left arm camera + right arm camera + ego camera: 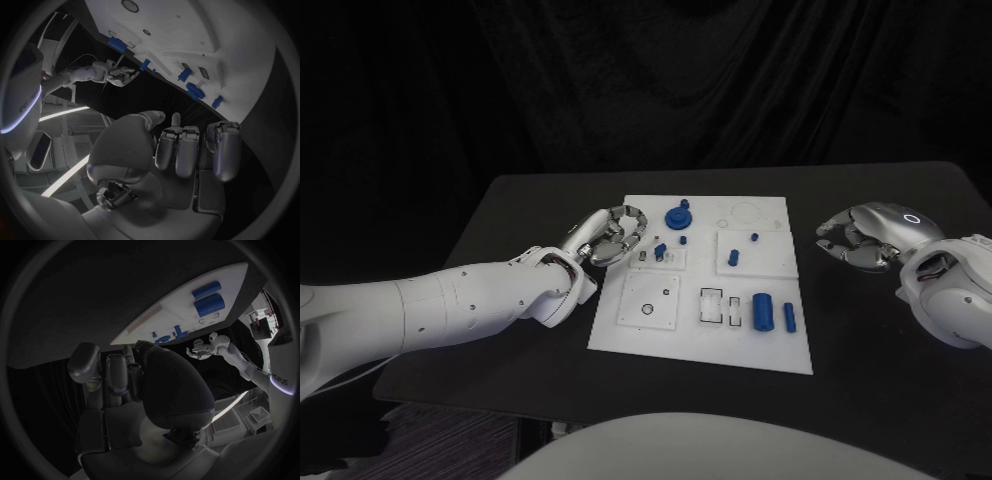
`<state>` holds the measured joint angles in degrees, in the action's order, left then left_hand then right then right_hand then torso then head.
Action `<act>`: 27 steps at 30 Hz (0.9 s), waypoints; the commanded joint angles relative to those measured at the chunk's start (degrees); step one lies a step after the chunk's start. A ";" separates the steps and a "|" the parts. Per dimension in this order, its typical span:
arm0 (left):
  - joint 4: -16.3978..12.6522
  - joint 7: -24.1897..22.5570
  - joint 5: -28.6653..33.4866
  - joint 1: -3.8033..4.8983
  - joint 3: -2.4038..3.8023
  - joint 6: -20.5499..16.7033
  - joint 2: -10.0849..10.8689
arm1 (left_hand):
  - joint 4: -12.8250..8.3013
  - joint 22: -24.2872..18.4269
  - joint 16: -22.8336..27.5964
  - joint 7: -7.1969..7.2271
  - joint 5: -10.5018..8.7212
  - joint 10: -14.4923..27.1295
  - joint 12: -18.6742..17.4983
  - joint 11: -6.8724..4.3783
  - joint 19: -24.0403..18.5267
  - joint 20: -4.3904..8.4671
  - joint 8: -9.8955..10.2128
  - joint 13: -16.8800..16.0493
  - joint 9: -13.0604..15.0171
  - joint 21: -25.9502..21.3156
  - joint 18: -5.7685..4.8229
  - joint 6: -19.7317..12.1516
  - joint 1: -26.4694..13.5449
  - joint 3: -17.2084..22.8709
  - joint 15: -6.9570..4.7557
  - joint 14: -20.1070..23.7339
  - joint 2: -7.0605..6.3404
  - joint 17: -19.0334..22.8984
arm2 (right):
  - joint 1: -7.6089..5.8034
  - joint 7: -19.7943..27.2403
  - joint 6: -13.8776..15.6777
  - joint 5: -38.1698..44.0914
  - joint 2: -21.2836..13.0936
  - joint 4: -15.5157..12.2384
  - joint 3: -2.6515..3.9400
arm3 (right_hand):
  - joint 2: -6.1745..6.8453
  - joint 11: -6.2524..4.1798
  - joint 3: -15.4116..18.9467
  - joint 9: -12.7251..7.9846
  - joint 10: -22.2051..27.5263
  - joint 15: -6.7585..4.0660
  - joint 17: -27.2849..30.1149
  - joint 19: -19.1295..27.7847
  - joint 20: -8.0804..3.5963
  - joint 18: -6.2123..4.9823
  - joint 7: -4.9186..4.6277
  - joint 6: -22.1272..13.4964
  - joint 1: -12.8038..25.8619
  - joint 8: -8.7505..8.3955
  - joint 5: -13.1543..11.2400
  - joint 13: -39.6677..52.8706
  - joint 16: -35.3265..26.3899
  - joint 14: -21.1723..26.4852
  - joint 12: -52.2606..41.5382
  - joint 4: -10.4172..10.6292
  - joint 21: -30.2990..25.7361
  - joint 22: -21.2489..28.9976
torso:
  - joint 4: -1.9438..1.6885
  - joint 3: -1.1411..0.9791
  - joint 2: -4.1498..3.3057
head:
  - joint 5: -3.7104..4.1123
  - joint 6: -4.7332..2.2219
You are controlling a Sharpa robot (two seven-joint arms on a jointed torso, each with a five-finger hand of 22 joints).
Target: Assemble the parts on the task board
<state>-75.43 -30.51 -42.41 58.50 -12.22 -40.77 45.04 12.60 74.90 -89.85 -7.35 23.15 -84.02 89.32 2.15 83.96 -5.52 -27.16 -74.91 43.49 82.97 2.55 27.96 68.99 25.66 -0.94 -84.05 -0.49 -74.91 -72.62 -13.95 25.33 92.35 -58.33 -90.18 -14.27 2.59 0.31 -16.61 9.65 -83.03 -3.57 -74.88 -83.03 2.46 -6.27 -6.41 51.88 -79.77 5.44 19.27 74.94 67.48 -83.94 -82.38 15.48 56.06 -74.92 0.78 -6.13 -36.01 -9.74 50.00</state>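
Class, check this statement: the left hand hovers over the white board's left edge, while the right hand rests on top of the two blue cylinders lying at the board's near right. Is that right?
Not quite. In the head view the right hand is off the white board, over the black table to its right, clear of the two blue cylinders. The left hand does hover over the board's left edge.

Looks like a robotics lab/test cell w/ a staged bench. Black table (877,330) beneath both hands, black curtain (646,80) hung beyond them. White task board (711,345) lies between the hands, w/ blue parts (763,310) on it.
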 commanded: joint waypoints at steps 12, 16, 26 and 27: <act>-4.11 20.85 -20.60 -0.05 0.06 1.20 0.07 | -1.31 13.00 -0.15 -2.33 -13.24 -5.98 0.68 2.72 2.36 -1.86 -0.25 -15.09 -7.18 1.78 -0.99 1.47 7.97 -8.62 2.27 -5.95 -1.76 -15.09 | 0.28 -0.14 -0.38 0.18 -0.15 -0.11 0.05 | 0.21 0.19 -0.11 0.07 -0.31 0.05 0.10 -0.36 0.12 0.55 0.05 0.41 0.09 0.20 0.43 5.43 0.00 -2.91 -0.20 0.06 -0.27 -6.72 | -0.18 0.30 1.24 | 1.32 0.00; -4.99 25.87 -23.38 -0.05 0.06 1.65 0.14 | -0.13 12.94 -0.15 -2.18 -14.63 -5.98 0.68 2.61 2.35 -1.96 -0.26 -15.09 -8.53 1.65 -0.94 1.91 5.94 -11.96 2.21 -5.95 -3.06 -15.09 | 0.28 -0.25 -0.55 0.18 -0.12 -0.16 0.05 | 0.20 0.20 -0.12 0.08 -0.31 0.06 0.07 -0.38 0.12 0.56 0.05 0.45 0.07 0.22 0.45 5.43 0.04 -2.92 -0.20 0.05 -0.21 -6.74 | -0.21 0.33 1.41 | 1.30 0.00; -5.61 32.67 -25.15 -0.05 0.07 1.13 -0.18 | -0.72 12.92 -0.15 -1.63 -7.76 -5.98 0.68 2.06 2.53 -1.45 -1.28 -15.09 -10.62 1.61 -0.95 3.46 5.95 -14.80 1.65 -5.95 -3.20 -15.09 | 0.29 -0.38 -0.41 0.18 -0.11 -0.41 0.05 | 0.20 0.21 -0.16 0.09 -0.27 0.07 0.09 -0.37 0.12 0.54 0.05 0.52 0.01 0.24 0.52 5.36 0.01 -2.92 -0.16 -0.01 -0.33 -6.72 | -0.33 0.20 1.00 | 1.24 0.00; -5.61 33.17 -25.20 -0.05 0.07 0.97 -0.25 | -0.77 12.91 -0.15 -1.60 -7.56 -5.98 0.68 2.03 2.52 -1.42 -1.39 -15.09 -10.70 1.57 -0.95 3.60 5.98 -14.89 1.61 -5.95 -3.17 -15.09 | 0.28 -0.39 -0.35 0.18 -0.13 -0.44 0.05 | 0.20 0.21 -0.16 0.09 -0.27 0.07 0.09 -0.37 0.12 0.54 0.05 0.52 0.01 0.24 0.52 5.36 0.01 -2.92 -0.16 -0.01 -0.33 -6.72 | -0.36 0.16 0.97 | 1.26 0.00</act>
<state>-80.83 -1.67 -65.57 58.49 -12.21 -39.78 44.93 11.77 74.90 -89.85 -9.01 15.41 -83.93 89.82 4.52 83.97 -7.20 -28.25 -74.91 32.84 84.53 2.58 31.13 74.92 11.08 0.84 -83.95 -3.89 -74.91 -72.49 -13.91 24.99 92.35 -58.39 -90.47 -14.26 2.59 0.31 -16.61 9.69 -83.02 -3.57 -74.87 -83.03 2.46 -6.27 -6.41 51.87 -79.77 5.44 19.50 74.94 67.48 -83.94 -82.38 15.48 56.06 -74.92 0.55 -5.87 -34.89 -8.54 50.01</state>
